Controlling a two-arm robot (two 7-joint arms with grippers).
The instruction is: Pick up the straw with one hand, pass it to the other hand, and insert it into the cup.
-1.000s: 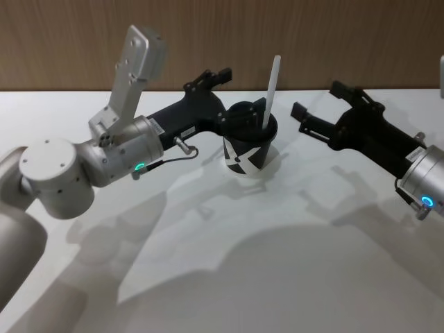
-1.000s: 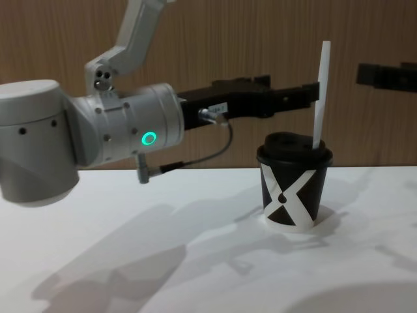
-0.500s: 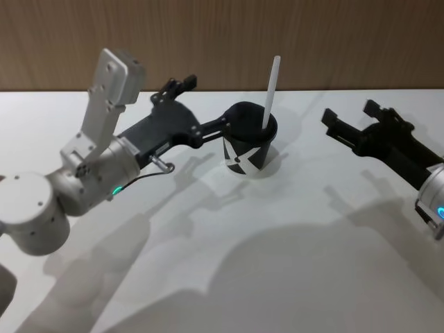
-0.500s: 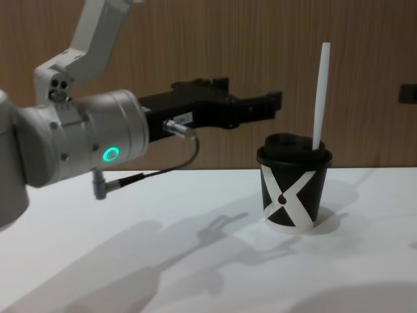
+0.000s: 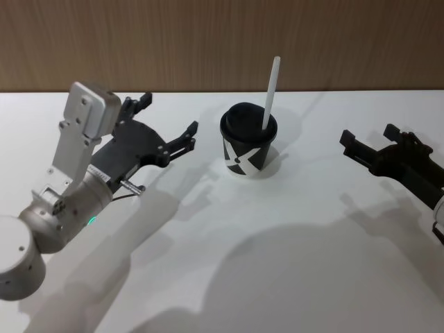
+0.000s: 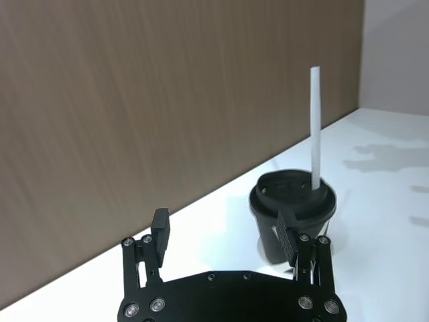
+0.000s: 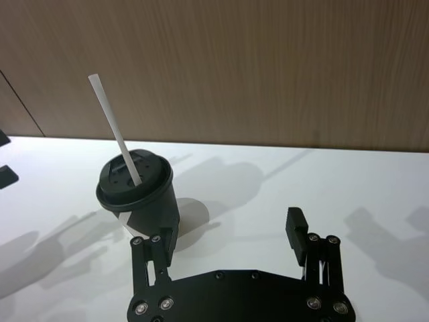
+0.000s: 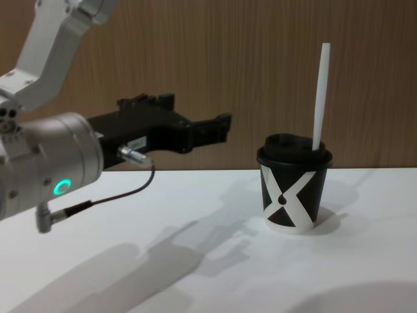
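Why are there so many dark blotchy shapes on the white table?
They are shadows. In the head view, soft grey shadows of the arms spread over the table, several overlapping, so probably several lamps shine. In the chest view, the left gripper throws a faint shadow beside the cup.

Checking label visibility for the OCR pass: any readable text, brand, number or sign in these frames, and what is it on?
"X": big white mark on the side of the cup, more a sign than a word.
Small white label on the left hand, near the wrist: too small to read.
No other text, brand or number can be read on the straw, the right hand or the table.
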